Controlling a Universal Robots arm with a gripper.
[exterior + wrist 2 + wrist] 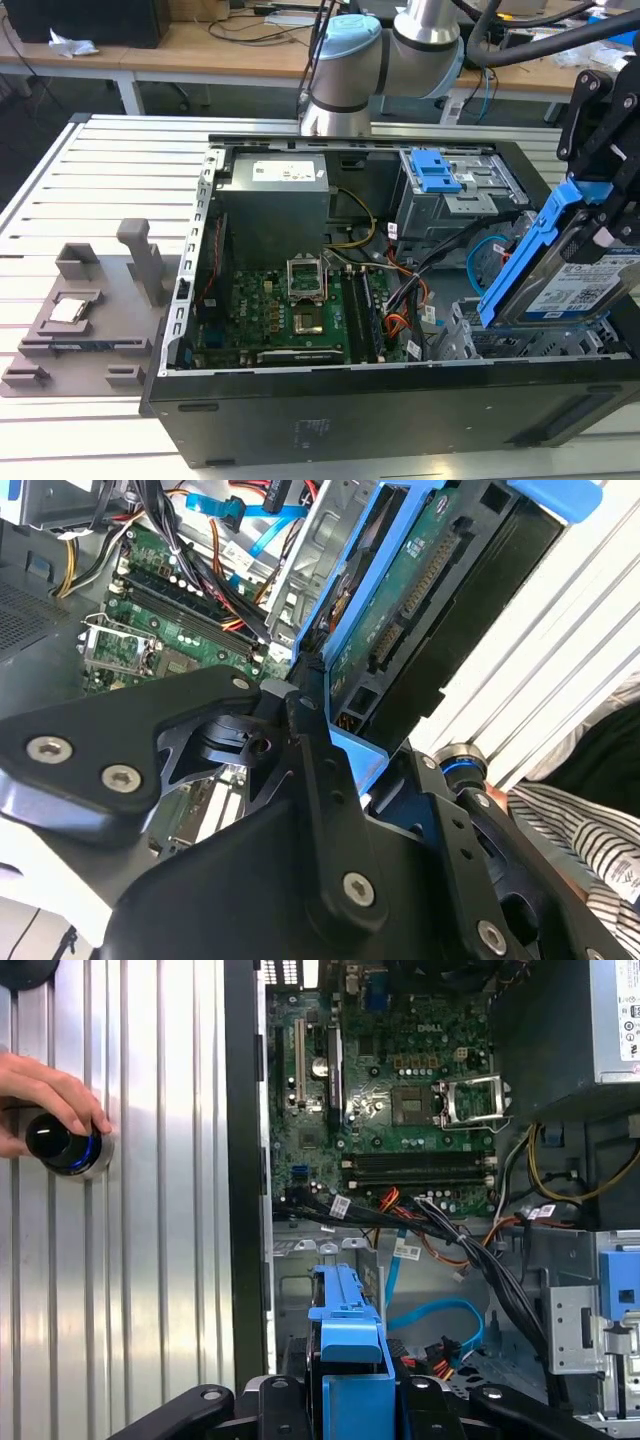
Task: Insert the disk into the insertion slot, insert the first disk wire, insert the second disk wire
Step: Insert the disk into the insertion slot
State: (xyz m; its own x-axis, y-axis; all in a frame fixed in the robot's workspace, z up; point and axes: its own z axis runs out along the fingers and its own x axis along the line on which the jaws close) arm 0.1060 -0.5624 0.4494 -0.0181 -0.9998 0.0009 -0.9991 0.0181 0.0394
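Note:
My gripper is shut on the disk, a hard drive with a white-and-blue label in a bright blue carrier. It hangs steeply tilted at the exterior view's right, its lower end just above the insertion slot, a low silver perforated cage. The first wrist view shows the blue carrier between my black fingers. The disk's green underside faces the second wrist view. The second disk wire, light blue, loops beside the cage. The first disk wire, red and orange, lies loose near the motherboard.
The open computer case lies on a slatted metal table. A taller grey bay with a blue clip stands behind the cage. A grey fixture sits at the exterior view's left. A person's hand holds a black knob on the table.

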